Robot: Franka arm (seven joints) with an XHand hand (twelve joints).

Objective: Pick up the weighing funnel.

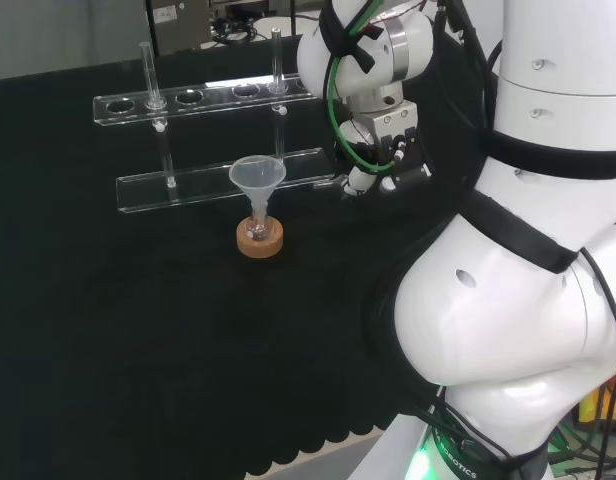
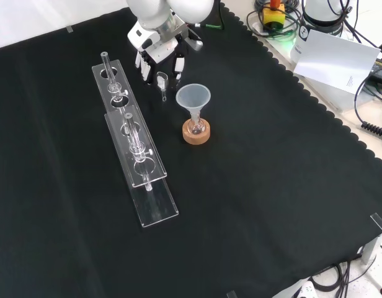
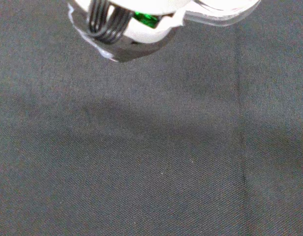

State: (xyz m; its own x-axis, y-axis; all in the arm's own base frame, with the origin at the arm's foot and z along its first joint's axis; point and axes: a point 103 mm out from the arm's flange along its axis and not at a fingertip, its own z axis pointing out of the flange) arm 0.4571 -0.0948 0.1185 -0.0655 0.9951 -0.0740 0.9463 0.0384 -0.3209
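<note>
One hand (image 2: pixel 157 45) | down at weighing funnel (image 2: pixel 162 80) | possibly touching, hold unclear

You're looking at a matt black woven cloth (image 3: pixel 161 162), its fine weave slightly rough up close. The funnel (image 2: pixel 193 97) is milky, translucent plastic, and its cork ring (image 2: pixel 196 134) is matt and grainy. The rack (image 2: pixel 138 155) is clear, glossy acrylic, the weighing funnel (image 2: pixel 162 79) clear and shiny, the robot hand (image 2: pixel 159 59) smooth, glossy white and black plastic
</note>
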